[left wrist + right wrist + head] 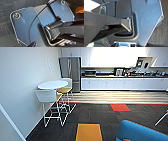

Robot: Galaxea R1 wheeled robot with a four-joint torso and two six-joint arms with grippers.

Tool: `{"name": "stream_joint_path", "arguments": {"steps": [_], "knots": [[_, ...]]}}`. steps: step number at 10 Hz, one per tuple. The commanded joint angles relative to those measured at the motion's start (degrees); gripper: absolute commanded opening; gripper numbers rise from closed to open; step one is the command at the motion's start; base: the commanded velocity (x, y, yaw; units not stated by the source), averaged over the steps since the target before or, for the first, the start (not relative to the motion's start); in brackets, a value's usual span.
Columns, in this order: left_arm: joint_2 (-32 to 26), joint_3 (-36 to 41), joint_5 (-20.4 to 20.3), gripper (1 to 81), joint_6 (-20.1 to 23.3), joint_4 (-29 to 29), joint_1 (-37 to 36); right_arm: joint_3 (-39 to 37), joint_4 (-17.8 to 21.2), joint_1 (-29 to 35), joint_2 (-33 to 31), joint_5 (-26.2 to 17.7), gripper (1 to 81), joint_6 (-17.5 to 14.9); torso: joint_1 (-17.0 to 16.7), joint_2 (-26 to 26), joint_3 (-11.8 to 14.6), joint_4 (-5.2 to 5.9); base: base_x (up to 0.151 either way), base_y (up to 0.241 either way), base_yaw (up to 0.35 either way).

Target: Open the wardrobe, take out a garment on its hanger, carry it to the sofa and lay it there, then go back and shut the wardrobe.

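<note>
While I drive across the dark carpet, only a corner of the blue sofa (140, 133) shows low on my right; I judge this a transit step, wardrobe yet to be found. Whether my fingers are spread I cannot tell.

The head view looks from high up, forward and down, across a dark carpet (100, 117) toward a kitchen counter (122, 83) and a steel fridge (70, 72) at the far side of the room. A round white table (53, 85) stands nearer, by the wall, and the curved edge of the blue sofa (140, 132) sits closest to the camera. Both wrist views look down past the robot's own dark plate, very close to it, to the floor. The left wrist view shows the grey carpet (7, 32) and an orange patch (80, 10); the right wrist view catches the same carpet (161, 36). The carpet is what all three share.
</note>
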Motion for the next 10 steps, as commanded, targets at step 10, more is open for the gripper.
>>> {"name": "stream_joint_path", "arguments": {"steps": [10], "knots": [[0.37, -0.15, 2.51, 81.1, 0.38, 0.50, -1.98, 0.31, -0.76, 0.63, 0.61, -3.21, 81.1, -0.30, -0.02, 0.00, 0.00, 0.00, 0.000, 0.000, 0.329]]}}
